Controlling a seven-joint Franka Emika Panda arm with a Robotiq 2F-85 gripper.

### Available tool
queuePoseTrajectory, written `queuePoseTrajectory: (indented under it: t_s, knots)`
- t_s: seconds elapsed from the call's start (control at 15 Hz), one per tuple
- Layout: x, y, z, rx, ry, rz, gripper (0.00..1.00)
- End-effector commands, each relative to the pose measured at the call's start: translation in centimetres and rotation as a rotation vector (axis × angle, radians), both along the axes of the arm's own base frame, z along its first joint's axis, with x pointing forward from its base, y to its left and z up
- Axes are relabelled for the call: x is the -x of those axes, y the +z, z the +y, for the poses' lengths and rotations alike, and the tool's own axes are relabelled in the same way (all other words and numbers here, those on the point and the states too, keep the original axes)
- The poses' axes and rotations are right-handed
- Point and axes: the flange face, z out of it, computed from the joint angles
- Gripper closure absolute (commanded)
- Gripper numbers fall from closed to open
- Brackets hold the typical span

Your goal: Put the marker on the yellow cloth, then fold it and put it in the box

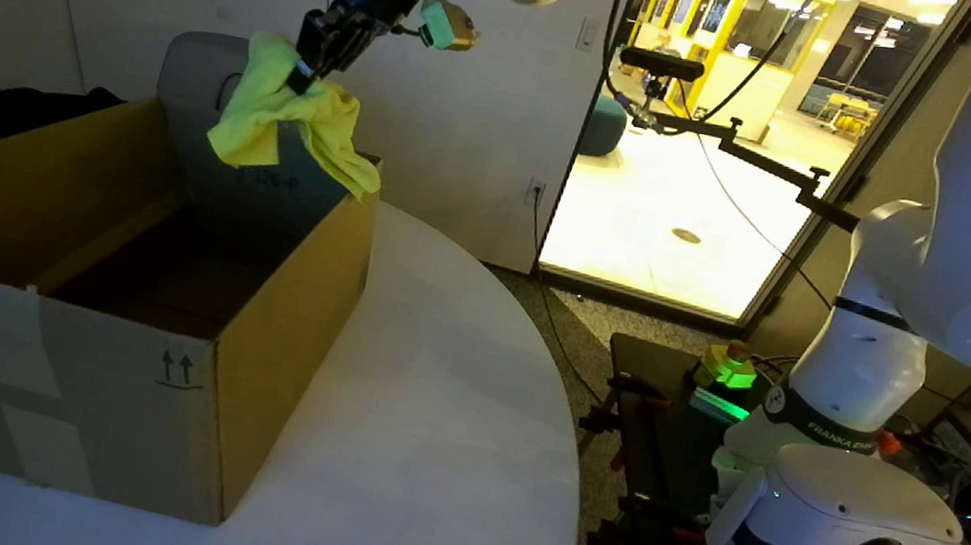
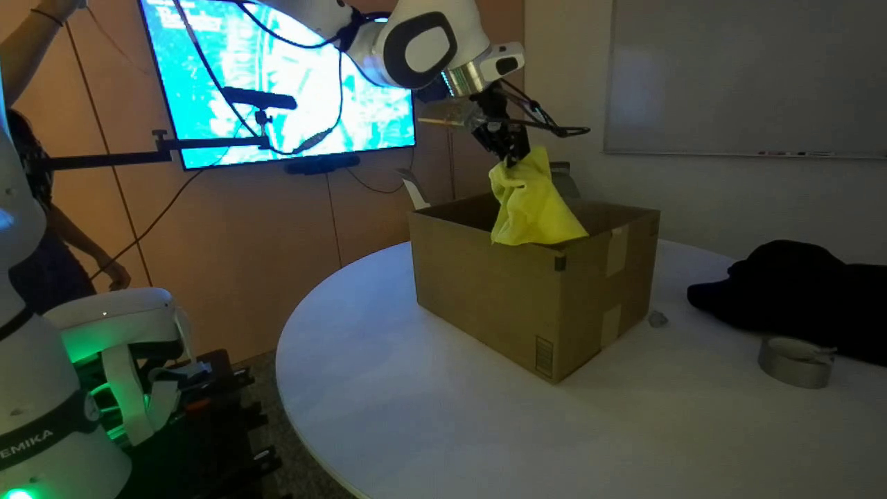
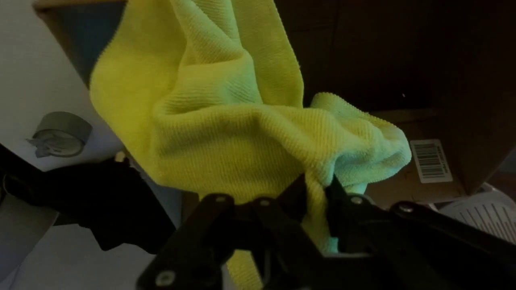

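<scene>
- Nearest in the wrist view, the fingers (image 3: 295, 199) pinch a narrow ridge of the yellow cloth (image 3: 225, 149), right of its middle.
- The cloth drapes creased and loosely bunched; I judge it light, limp, grippy and hard to harm. A central, gathered hold should suit, since trailing corners could snag.
- No marker shows; if wrapped inside, a loose fold might drop it.
- Farther off, the cardboard box (image 2: 485, 287) opens beneath the cloth; whether the hem touches its rim, I cannot tell.

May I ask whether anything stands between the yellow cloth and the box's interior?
Possibly the box rim: both exterior views show the yellow cloth overlapping it near a corner; contact unclear. No other obstacle shows.
</scene>
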Motion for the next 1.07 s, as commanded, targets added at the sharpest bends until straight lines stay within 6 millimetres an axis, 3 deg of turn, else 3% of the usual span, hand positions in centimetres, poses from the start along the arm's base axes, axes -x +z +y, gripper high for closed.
queuePoseTrajectory:
  t_s: [0.0,0.27,0.4,0.67,1.0]
  knots:
    - [-3.7,-0.5,2.2,-0.078,-0.012,-0.098,0.88]
    - [-5.8,-1.3,5.9,-0.112,0.014,-0.088,0.88]
    - [-6.4,-2.2,6.7,-0.084,0.045,-0.022,0.62]
    - [-7.2,-4.9,7.7,-0.021,0.104,0.120,0.35]
    - [-5.4,-5.8,5.9,0.001,0.133,0.254,0.00]
